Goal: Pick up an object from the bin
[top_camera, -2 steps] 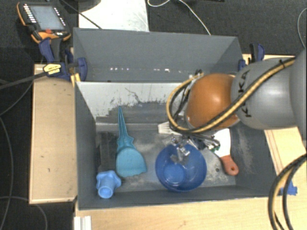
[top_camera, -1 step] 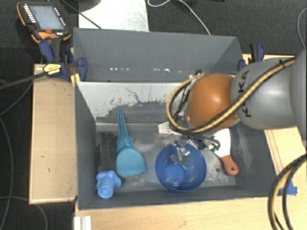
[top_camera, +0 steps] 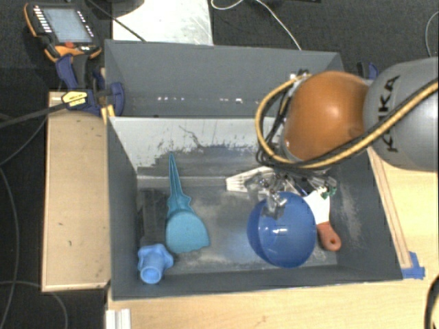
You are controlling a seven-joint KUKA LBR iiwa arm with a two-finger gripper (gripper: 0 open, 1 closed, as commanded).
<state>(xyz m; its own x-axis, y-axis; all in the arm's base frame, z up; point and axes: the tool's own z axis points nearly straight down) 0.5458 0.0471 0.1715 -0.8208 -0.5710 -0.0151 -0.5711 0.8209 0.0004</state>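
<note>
So at this point the arm was reaching in from the right, with the gripper [top_camera: 276,199] low in the right half of the bin [top_camera: 206,88]. It sat right at the back edge of a round dark blue bowl [top_camera: 282,238] near the front wall. Whether it was touching that bowl or just above it was hard to call. The orange wrist cover and the cables blocked most of the tool, so honestly you couldn't tell if the gripper was spread apart or pinched together. Nothing was clearly clamped in it either. The bowl looked like it was sitting on the bin floor, not lifted. A white flat scrap [top_camera: 241,181] lay just left of the gripper, and a small orange-red piece [top_camera: 330,240] sat just beside the bowl on the right. Well apart on the left were a light blue brush-like thing [top_camera: 182,221] with a long handle and a small knobby blue piece [top_camera: 152,260]. Progress-wise it read as the approach being about done, with the actual grab and the lift out yet to come.
</note>
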